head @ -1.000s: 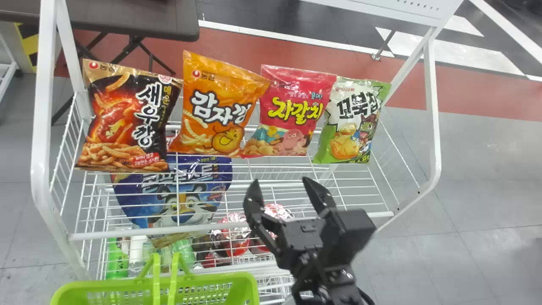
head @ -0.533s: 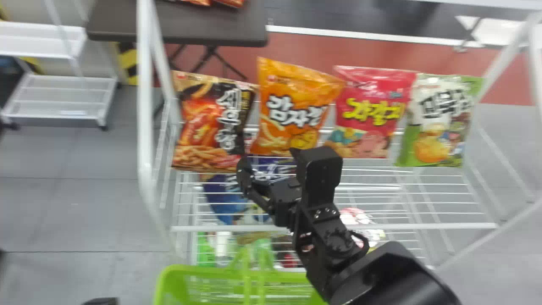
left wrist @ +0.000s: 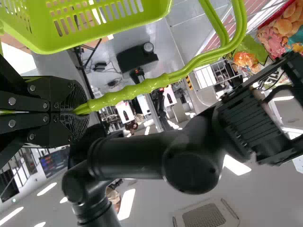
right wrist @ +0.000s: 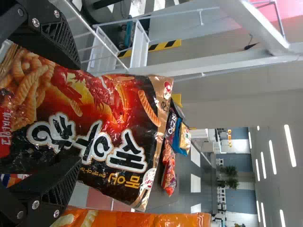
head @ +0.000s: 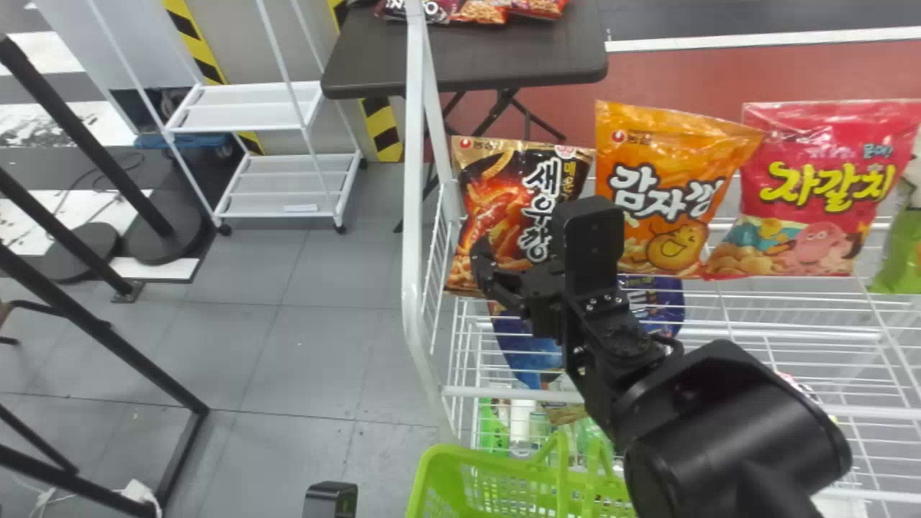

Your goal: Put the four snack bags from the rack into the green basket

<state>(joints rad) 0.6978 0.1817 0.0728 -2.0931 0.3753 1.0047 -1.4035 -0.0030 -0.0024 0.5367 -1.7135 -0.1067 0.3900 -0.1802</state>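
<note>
Before rack's (head: pixel 412 273) black snack bag (head: pixel 496 194), right gripper (head: pixel 524 248) is standing empty, fingers wide; left gripper (left wrist: pixel 78 113) is tightly clasping green basket's (head: pixel 440 471) handle (left wrist: pixel 128 91).

Bright indoor light from white ceiling strips (right wrist: pixel 290 145), soft sheen on the snack bags (head: pixel 673 147)
</note>
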